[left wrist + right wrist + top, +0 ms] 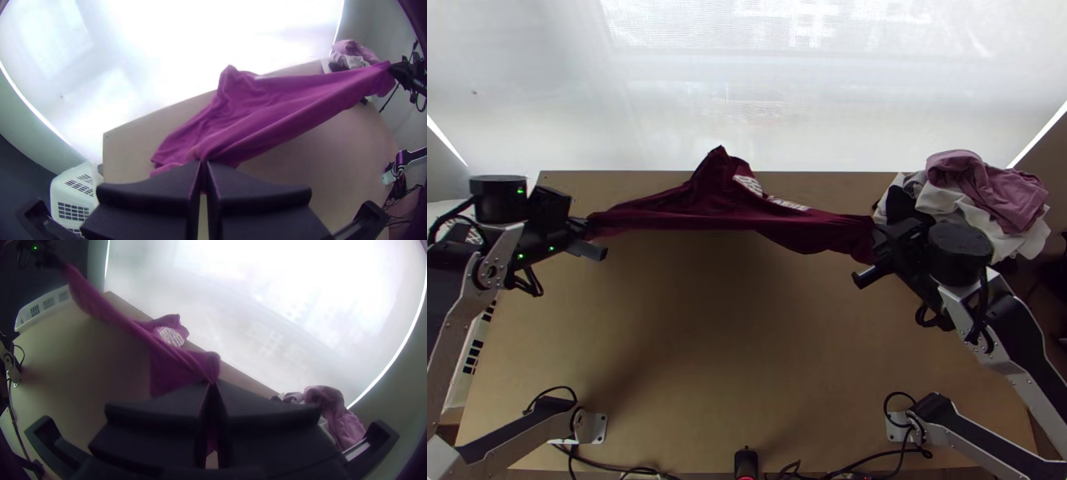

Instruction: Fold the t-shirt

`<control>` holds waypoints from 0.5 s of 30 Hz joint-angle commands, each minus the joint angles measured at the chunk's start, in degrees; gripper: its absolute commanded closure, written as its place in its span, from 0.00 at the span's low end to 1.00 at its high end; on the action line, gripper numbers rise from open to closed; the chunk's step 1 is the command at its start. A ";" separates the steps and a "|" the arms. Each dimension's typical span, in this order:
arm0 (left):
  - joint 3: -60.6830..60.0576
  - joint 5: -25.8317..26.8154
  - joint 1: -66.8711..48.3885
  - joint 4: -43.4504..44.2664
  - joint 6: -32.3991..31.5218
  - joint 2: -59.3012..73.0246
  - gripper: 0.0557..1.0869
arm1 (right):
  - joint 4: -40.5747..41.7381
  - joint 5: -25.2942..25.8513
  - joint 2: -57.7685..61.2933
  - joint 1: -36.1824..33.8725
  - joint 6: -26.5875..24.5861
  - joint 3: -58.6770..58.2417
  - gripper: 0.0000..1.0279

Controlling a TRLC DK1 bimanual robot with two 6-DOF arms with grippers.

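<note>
Maroon tee [707,204] in L end effector [586,237], R end effector [877,246], nr table edge [835,175].

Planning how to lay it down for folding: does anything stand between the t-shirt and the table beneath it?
Nothing visible stands between the t-shirt and the table. The clothes pile lies close by, at the far right corner, near the right gripper.
</note>
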 commanded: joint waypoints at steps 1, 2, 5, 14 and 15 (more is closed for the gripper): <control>13.48 -0.09 1.30 -1.75 0.13 -2.49 0.96 | -0.18 0.09 -2.82 0.28 -1.71 5.52 0.97; 15.50 -0.18 1.30 -1.84 0.13 -2.58 0.96 | 0.00 0.09 -3.17 0.37 -1.80 6.04 0.97; 21.83 -0.88 1.30 -1.84 0.30 -2.58 0.96 | 0.70 0.71 -4.05 0.28 -2.85 7.89 0.97; 34.92 -3.43 1.38 -1.75 0.57 -2.85 0.96 | 1.76 2.90 -8.88 0.28 -7.16 10.70 0.97; 35.71 -4.48 1.30 -1.22 0.48 -3.11 0.96 | 1.76 2.90 -9.58 0.19 -7.16 11.23 0.97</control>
